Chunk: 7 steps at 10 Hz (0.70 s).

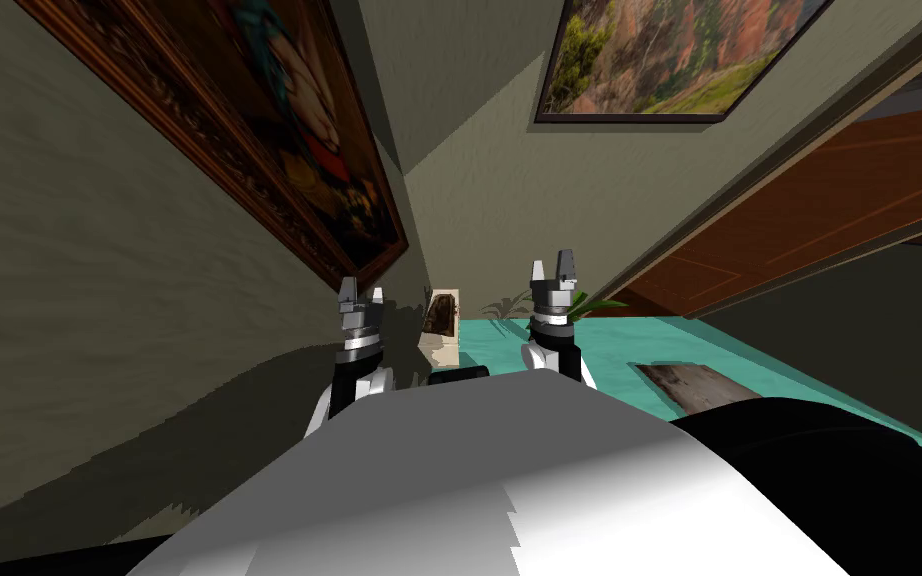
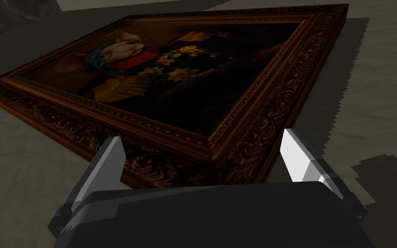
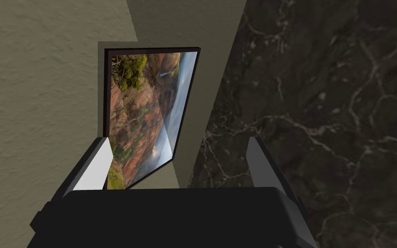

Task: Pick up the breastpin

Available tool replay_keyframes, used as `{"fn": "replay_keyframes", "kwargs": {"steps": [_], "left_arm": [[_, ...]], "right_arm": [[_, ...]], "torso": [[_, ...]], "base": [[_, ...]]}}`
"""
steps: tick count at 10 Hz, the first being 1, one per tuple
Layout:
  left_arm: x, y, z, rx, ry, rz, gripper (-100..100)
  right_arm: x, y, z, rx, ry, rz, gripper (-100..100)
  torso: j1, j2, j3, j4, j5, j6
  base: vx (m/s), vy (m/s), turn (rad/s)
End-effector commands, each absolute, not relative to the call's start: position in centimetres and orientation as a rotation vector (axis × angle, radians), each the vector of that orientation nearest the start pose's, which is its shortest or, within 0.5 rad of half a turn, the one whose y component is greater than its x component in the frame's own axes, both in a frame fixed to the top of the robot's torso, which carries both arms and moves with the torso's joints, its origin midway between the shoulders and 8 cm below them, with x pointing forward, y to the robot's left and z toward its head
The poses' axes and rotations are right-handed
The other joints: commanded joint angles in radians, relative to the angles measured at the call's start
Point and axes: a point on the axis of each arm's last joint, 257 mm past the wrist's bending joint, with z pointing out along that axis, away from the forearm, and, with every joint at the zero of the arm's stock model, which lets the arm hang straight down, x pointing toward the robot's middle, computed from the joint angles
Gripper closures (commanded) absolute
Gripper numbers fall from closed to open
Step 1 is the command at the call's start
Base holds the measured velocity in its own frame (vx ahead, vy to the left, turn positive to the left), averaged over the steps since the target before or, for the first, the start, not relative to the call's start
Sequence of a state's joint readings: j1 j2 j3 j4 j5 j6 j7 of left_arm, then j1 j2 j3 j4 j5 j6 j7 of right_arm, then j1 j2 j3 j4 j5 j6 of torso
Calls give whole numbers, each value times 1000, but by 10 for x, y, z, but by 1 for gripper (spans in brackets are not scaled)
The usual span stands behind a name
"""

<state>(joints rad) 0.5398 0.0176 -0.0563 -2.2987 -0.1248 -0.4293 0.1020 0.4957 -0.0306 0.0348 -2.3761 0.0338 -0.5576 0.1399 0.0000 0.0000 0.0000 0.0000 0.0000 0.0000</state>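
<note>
The left gripper [image 1: 361, 294] was held up ahead of the torso, its fingers [image 2: 109, 161] set wide apart and gripping nothing. The right gripper [image 1: 553, 268] was held beside it, well apart, its fingers [image 3: 96, 170] likewise wide and empty. Just beyond the right fingertips, green plant leaves [image 1: 599, 303] spread low over a teal floor [image 1: 769, 375]. Beyond the gap between the two grippers, a narrow pale unit [image 1: 441, 350] stood on the floor. A brown mat [image 1: 694, 385] lay to the outer side of the right fingers. A wooden door [image 1: 849, 200] stood farther off. The breastpin's location could not be determined.
</note>
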Motion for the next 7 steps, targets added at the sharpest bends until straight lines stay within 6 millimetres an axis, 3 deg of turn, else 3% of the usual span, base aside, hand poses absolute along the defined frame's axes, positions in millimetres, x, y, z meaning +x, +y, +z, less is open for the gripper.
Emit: {"fn": "replay_keyframes", "kwargs": {"steps": [1, 4, 7], "left_arm": [[360, 248, -18, -700, 804, -1330, -100], [369, 249, -53, -740, 888, -1313, -100], [379, 255, -102, -815, 981, -1281, -100]], "right_arm": [[314, -253, 76, 446, 571, 1220, 0], [314, -253, 76, 446, 570, 1220, 0], [314, -253, 76, 446, 570, 1220, 0]], "torso": [[0, 0, 0, 0, 0, 0], [-8, -1, -1, 0, -2, 0], [-8, -1, 0, 0, -2, 0]], "base": [[2, -63, -36], [14, -122, -10], [7, -126, 1]]}}
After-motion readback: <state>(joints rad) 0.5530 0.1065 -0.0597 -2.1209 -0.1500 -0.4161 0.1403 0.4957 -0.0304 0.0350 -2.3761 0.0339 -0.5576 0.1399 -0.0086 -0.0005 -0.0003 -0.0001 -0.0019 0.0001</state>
